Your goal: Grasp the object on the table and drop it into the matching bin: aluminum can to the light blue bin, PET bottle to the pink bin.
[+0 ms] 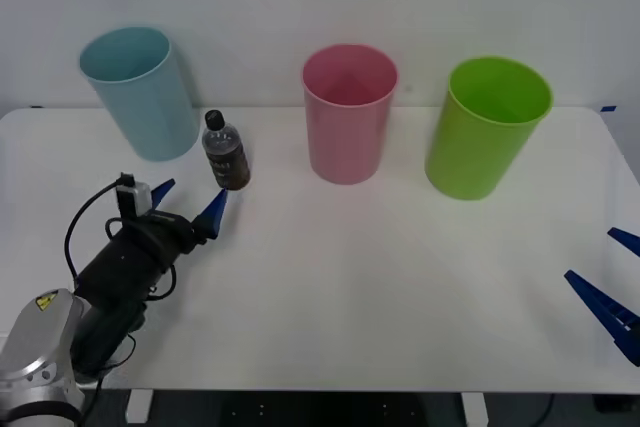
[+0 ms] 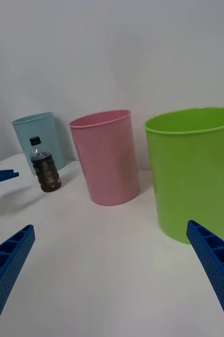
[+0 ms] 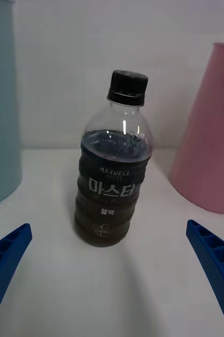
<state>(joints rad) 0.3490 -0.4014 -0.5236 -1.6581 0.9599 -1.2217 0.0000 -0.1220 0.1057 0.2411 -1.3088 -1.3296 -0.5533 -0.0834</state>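
Front view: you face a white table [image 1: 380,287] against a plain pale wall. At the back stand the blue bin [image 1: 140,92], pink bin [image 1: 349,112] and green bin [image 1: 487,126]. The bottle [image 1: 225,151] stands upright just right of the blue bin. The left claw [image 1: 187,202] is open, close before the bottle, apart from it. The right claw [image 1: 612,277] is open at the table's right edge.

Right wrist view: the bottle [image 2: 45,170] stands in front of the blue bin.

Left wrist view: the bottle [image 3: 113,166] stands centred between the spread fingers [image 3: 213,266], path unobstructed.
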